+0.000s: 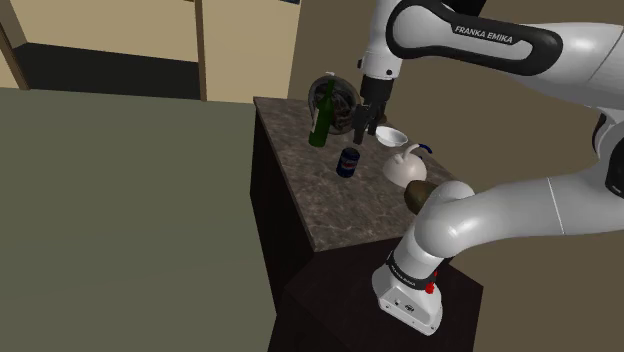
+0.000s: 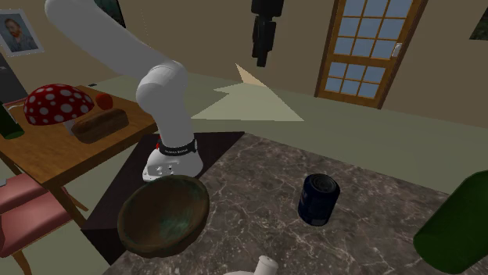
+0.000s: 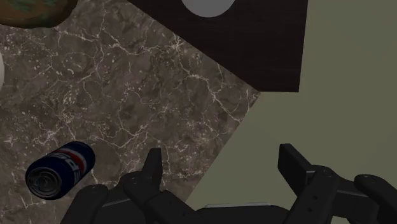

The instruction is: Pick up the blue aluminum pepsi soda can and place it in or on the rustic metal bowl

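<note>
The blue Pepsi can [image 1: 347, 162] stands upright on the dark marble counter [image 1: 330, 210], near the centre of the shoulder view, apart from the rusty brown bowl [image 2: 164, 217]. The black gripper [image 1: 364, 133] hangs above the counter, its fingers spread and holding nothing.

the gripper [image 3: 221, 156] hangs over the counter [image 3: 140, 83] edge, fingers [image 3: 153, 167] apart. the can [image 3: 60, 170] stands on the marbled counter near one finger, not touching it. part of the bowl [image 3: 32, 11] lies well apart from the can. olive floor [image 3: 343, 76] borders the counter.
</note>
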`<state>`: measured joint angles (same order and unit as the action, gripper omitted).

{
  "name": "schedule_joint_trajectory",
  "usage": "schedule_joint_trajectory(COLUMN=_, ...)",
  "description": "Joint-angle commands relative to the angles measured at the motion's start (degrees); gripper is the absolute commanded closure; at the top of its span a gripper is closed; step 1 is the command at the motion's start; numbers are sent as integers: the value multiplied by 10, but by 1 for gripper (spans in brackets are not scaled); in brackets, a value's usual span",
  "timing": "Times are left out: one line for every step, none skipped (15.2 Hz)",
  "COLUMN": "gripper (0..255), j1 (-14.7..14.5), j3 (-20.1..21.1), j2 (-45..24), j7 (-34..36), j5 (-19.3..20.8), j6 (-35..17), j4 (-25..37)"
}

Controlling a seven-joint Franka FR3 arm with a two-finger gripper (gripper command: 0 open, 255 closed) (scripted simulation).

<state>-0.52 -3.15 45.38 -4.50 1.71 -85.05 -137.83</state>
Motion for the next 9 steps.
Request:
schedule_joint_trajectory(gripper=0, j1=0, j3=0, j2=0, j7=0, j5=0, j6=0, j4=0)
schedule_joint_trajectory(gripper=0, j1=4, j3=-8, j2=-7, j7=-9, j5=9, j6=-16, j4=-7)
schedule_joint_trajectory(gripper=0, j1=7, j3=-17, j2=-15, j7=-18, j5=17, j6=-32, j4=-13)
schedule_joint_trajectory(gripper=0, j1=11, j3=-25, j2=-24, j7=-26, j5=26, j6=-49, j4=-18)
schedule_joint_trajectory(gripper=0, j1=14, j3=-34, j2=-34, j7=-34, j5=34, j6=-65, j4=-23)
schedule_joint_trajectory(gripper=0, j1=18, j3=-42, j2=-45, j7=-43, j5=42, j6=-82, j4=-27)
schedule_joint_trajectory(gripper=0, j1=22, j3=-51, j2=-56, j7=-51, j5=49, j6=-99, j4=-30)
schedule_joint_trajectory(gripper=0, j1=25, j3=-59, j2=-68, j7=-59, j5=56, j6=-116, j4=-33)
schedule_joint_trajectory(gripper=0, j1=28, j3=-68, j2=-81, j7=-67, j5=63, j6=-133, j4=-34)
